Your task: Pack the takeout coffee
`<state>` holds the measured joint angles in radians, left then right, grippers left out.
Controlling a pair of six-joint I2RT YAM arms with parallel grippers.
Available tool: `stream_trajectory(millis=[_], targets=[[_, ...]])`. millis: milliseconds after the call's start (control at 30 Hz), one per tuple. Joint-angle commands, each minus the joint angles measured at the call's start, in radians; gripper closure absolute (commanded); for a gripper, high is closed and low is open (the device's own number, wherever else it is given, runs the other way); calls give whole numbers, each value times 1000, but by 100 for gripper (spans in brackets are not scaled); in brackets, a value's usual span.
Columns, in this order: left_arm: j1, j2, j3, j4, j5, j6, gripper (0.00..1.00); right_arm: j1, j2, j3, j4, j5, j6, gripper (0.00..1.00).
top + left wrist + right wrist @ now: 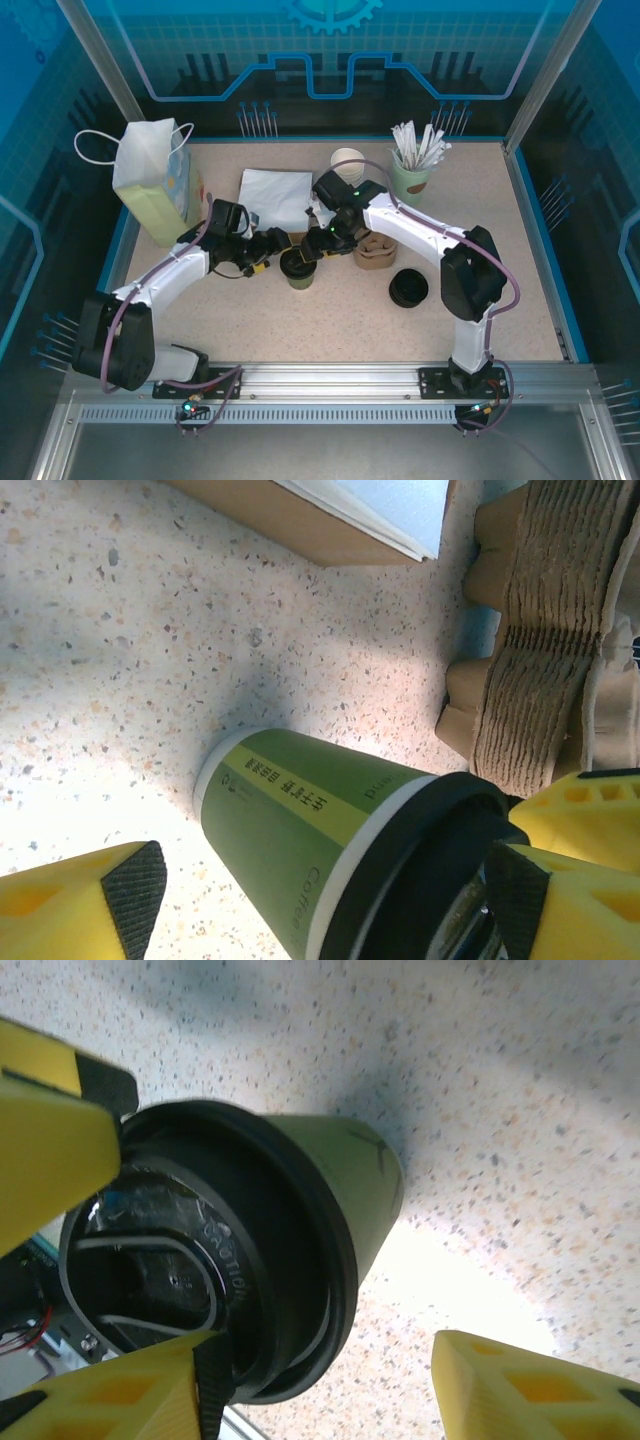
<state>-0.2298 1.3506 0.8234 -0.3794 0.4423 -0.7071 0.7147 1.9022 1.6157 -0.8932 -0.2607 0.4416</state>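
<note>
The takeout coffee (298, 270), an olive-green paper cup with a black lid, stands upright on the speckled table just left of centre. My left gripper (272, 250) reaches it from the left. In the left wrist view the cup (290, 830) lies between the open fingers of the left gripper (320, 890): the right pad is by the lid and the left pad stands clear. My right gripper (322, 240) comes from the right, open. In the right wrist view one pad of the right gripper (335, 1380) rests over the lid (200, 1260) and the other finger is off the cup's side.
A brown pulp carrier (375, 250) sits right of the cup, close to it (530, 640). A loose black lid (408, 288) lies further right. At the back are a white cup (347, 160), a mint cup of sticks (410, 175), white napkins (275, 195) and a paper bag (155, 185).
</note>
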Motion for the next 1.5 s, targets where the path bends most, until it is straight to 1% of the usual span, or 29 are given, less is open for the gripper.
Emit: stream_trajectory(millis=[0,100,233,400,500,533,633,667,800,833,867,933,1067,1133,1300,1467], targets=[[1,-45,75,-89,-1,32,10,12,-69,28,20,40,-20,42],[1,-91,92,-106,-18,35,6,15,-138,-13,67,51,-31,41],[3,-179,75,-117,-57,38,2,26,-265,-105,138,108,-63,41],[9,-323,30,-141,-130,56,1,34,-446,-261,250,203,-114,38],[10,-422,-5,-152,-181,75,1,33,-539,-349,309,236,-166,32],[10,-455,-18,-156,-197,80,1,33,-560,-370,314,255,-182,26],[10,-544,-54,-154,-229,100,1,27,-599,-407,313,287,-221,19],[10,-573,-66,-151,-233,104,1,25,-608,-415,313,299,-223,14],[10,-692,-123,-157,-277,108,1,10,-648,-457,342,334,-216,5],[10,-718,-137,-159,-285,106,1,4,-658,-469,355,325,-216,0],[10,-745,-150,-161,-291,102,1,-5,-667,-479,364,317,-211,0],[10,-786,-177,-169,-310,86,1,-26,-678,-499,378,298,-183,0],[10,-832,-207,-198,-343,63,1,-96,-693,-552,434,124,-152,0],[11,-838,-210,-216,-354,58,1,-101,-671,-534,408,92,-159,0],[10,-841,-210,-271,-376,60,1,-54,-559,-416,274,80,-212,0],[10,-854,-210,-324,-387,75,1,72,-402,-245,109,225,-286,0]])
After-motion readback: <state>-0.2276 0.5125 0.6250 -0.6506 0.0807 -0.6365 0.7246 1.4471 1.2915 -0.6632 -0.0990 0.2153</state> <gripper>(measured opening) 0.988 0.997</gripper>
